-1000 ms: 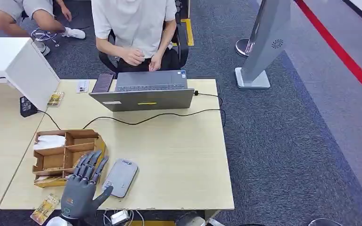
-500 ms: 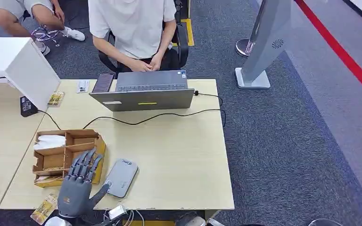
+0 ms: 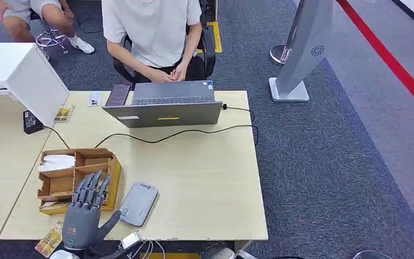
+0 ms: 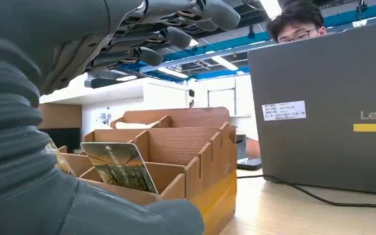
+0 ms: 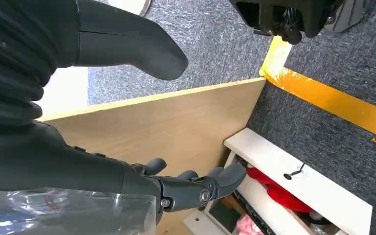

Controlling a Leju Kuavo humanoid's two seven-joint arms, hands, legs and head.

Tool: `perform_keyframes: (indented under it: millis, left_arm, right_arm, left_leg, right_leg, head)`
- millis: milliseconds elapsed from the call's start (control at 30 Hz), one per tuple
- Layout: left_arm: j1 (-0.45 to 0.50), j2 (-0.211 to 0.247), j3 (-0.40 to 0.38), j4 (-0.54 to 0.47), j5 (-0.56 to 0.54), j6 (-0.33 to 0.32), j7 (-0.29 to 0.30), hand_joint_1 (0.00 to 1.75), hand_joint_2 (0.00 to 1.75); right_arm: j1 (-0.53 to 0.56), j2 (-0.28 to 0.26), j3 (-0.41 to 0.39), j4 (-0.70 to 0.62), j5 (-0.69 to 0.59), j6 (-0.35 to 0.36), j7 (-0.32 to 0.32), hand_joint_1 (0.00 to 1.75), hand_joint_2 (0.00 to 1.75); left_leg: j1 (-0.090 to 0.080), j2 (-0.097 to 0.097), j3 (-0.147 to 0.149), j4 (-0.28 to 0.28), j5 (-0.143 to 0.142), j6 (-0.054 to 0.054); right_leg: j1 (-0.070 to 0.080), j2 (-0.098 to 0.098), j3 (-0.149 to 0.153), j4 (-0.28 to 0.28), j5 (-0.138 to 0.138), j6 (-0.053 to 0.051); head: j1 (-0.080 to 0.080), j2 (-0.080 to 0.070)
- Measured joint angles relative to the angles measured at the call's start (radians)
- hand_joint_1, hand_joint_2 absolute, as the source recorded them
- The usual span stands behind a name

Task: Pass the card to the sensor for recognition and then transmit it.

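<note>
A pale wooden table filled the lower left of the head view, with grey carpet to its right. The robot's left hand hovered at the table's near edge, palm down, fingers spread and straight, thumb out to the side, holding nothing. Its fingertips reached over the near side of a brown wooden organiser box divided into compartments. In the left wrist view a card with a dark picture on it stood tilted in a near compartment of that box, below the hand's spread fingers and apart from them. Just to the right of the hand lay a flat grey card reader with rounded corners. Another card lay at the table's front edge, left of the wrist.

The right hand hung beside the table's side panel, fingers loosely curled with nothing in them, thumb apart.

At the far side of the table an open grey laptop faced a seated person in a white shirt, whose hands were together in their lap. A black cable ran across the tabletop in front of it
</note>
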Motion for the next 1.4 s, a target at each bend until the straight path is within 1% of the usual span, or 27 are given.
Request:
perform_keyframes:
  millis: [133,367,500,733,867,1000,1167,1267,1400]
  left_arm:
    - [0.002,-0.003,0.003,0.000,0.005,0.000,-0.008,0.00,1.75]
    - [0.049,-0.018,0.046,-0.010,0.011,0.002,-0.056,0.00,1.75]
    - [0.064,-0.028,0.071,-0.012,0.013,0.003,-0.056,0.00,1.75]
    - [0.064,-0.042,0.093,-0.009,0.021,0.003,-0.056,0.00,1.75]
    - [0.064,-0.054,0.118,-0.003,0.015,0.003,-0.075,0.00,1.75]
    - [0.064,-0.069,0.147,-0.002,0.003,0.003,-0.077,0.00,1.75]
    - [0.064,-0.079,0.164,0.002,-0.005,0.003,-0.084,0.00,1.75]
    - [0.062,-0.102,0.200,0.002,-0.032,0.003,-0.118,0.00,1.75]
    - [0.046,-0.155,0.279,0.006,-0.063,0.003,-0.176,0.00,1.75]
  right_arm:
    - [0.000,0.000,0.001,0.000,0.000,0.000,0.000,0.00,1.75]
    - [0.000,0.000,0.001,0.000,0.000,0.000,-0.002,0.00,1.75]
    - [-0.001,0.000,0.003,0.000,0.002,0.000,-0.003,0.00,1.75]
    - [-0.002,0.000,0.008,0.000,0.003,0.000,-0.005,0.00,1.75]
    - [-0.004,0.000,0.016,0.000,0.011,0.002,-0.006,0.00,1.75]
    - [-0.005,0.000,0.023,0.000,0.015,0.002,-0.006,0.00,1.75]
    - [-0.006,0.000,0.025,0.000,0.015,0.002,-0.006,0.00,1.75]
    - [-0.006,0.000,0.026,0.000,0.016,0.003,-0.007,0.00,1.75]
    - [-0.007,0.001,0.029,0.000,0.016,0.003,-0.008,0.00,1.75]
  left_leg:
    - [0.000,0.000,0.000,0.000,0.000,0.000]
    - [0.000,0.000,0.000,0.000,0.000,0.000]
    - [0.000,0.000,0.000,0.000,0.000,0.000]
    - [0.000,0.000,0.000,0.000,0.000,0.000]
    - [0.000,0.000,0.000,0.000,0.000,0.000]
    - [0.000,0.000,0.000,0.000,0.000,0.000]
    - [0.000,0.000,0.000,0.000,0.000,0.000]
    - [0.000,0.000,0.000,0.000,0.000,0.000]
    - [0.000,0.000,0.000,0.000,0.000,0.000]
  right_leg:
    - [0.000,0.000,0.000,0.000,0.000,0.000]
    - [0.000,0.000,0.000,0.000,0.000,0.000]
    - [0.000,0.000,0.000,0.000,0.000,0.000]
    - [0.000,0.000,0.000,0.000,0.000,0.000]
    - [0.000,0.000,0.000,0.000,0.000,0.000]
    - [0.000,0.000,0.000,0.000,0.000,0.000]
    - [0.000,0.000,0.000,0.000,0.000,0.000]
    - [0.000,0.000,0.000,0.000,0.000,0.000]
    - [0.000,0.000,0.000,0.000,0.000,0.000]
  head:
    - [0.000,0.000]
    - [0.000,0.000]
    - [0.000,0.000]
    - [0.000,0.000]
    - [0.000,0.000]
    - [0.000,0.000]
    - [0.000,0.000]
    - [0.000,0.000]
    - [0.000,0.000]
